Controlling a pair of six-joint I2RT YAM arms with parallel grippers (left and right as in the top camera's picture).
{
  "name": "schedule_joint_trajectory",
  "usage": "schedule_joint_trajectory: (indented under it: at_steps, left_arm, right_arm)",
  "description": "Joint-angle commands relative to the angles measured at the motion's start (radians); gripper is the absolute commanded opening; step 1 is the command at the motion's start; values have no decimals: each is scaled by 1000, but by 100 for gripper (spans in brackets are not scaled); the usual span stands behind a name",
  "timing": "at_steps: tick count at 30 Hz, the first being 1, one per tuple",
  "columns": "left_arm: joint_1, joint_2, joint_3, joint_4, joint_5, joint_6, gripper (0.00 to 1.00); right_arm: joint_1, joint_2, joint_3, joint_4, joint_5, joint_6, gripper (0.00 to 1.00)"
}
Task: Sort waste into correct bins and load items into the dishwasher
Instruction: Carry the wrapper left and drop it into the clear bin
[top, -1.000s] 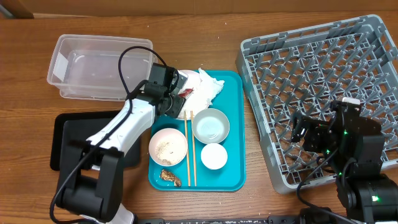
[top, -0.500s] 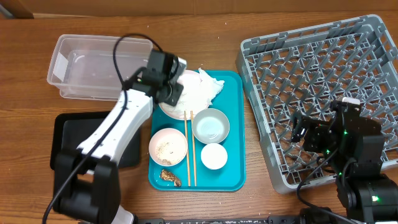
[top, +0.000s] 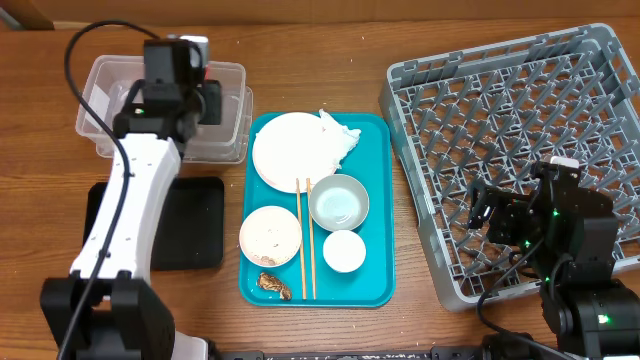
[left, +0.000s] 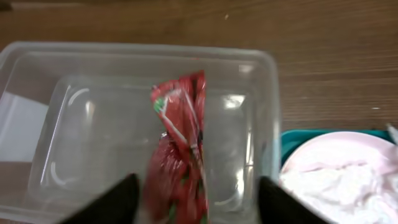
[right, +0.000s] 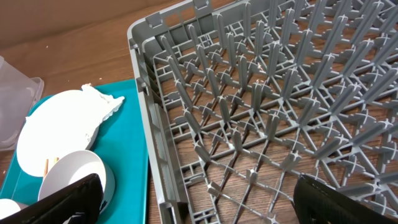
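Observation:
In the left wrist view the red snack wrapper (left: 180, 137) hangs over the inside of the clear tub (left: 74, 124), between the fingers of my left gripper (left: 196, 190), which stands open and touches it on neither side. From overhead that gripper (top: 205, 100) hovers over the tub (top: 115, 125) and hides the wrapper. The white plate (top: 285, 150) with the crumpled napkin (top: 338, 140), a bowl of rice grains (top: 270, 235), a second bowl (top: 338, 203), a cup (top: 344, 250) and a brown scrap (top: 273, 284) lie on the teal tray (top: 380, 200). My right gripper (top: 485, 215) is open and empty above the grey rack (top: 520, 100).
The flat black tray (top: 190, 225) lies left of the teal tray, partly under my left arm. A pair of chopsticks (top: 305, 240) lies between the bowls. In the right wrist view the rack's near wall (right: 146, 124) stands close beside the teal tray (right: 124, 137).
My left arm has swung from the plate up and left to over the clear tub, carrying the red wrapper, and its jaws have opened. The right arm has not moved.

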Motion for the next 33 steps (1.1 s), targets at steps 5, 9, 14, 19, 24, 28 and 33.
schedule_joint_trajectory:
  at_steps: [5, 9, 14, 19, 24, 28, 33]
  left_arm:
    - [-33, 27, 3, -16, 358, -44, 68]
    - [-116, 37, 3, -45, 396, -53, 73]
    - [-223, 96, 3, -80, 348, -53, 73]
    - [-300, 201, 3, -111, 245, -53, 73]
    - [-329, 296, 3, -118, 192, -53, 72]
    - [-330, 343, 3, -130, 178, -53, 68]
    - [-330, 363, 3, -146, 135, -53, 38]
  right_arm:
    - [0, -10, 21, -5, 9, 1, 100]
    - [0, -10, 21, -6, 9, 1, 100]
    - [0, -10, 21, -13, 9, 1, 100]
    - [0, -10, 21, -23, 9, 0, 100]
    - [0, -10, 21, -24, 9, 1, 100]
    - [0, -10, 21, -25, 9, 0, 100]
    - [0, -10, 21, -25, 9, 1, 100]
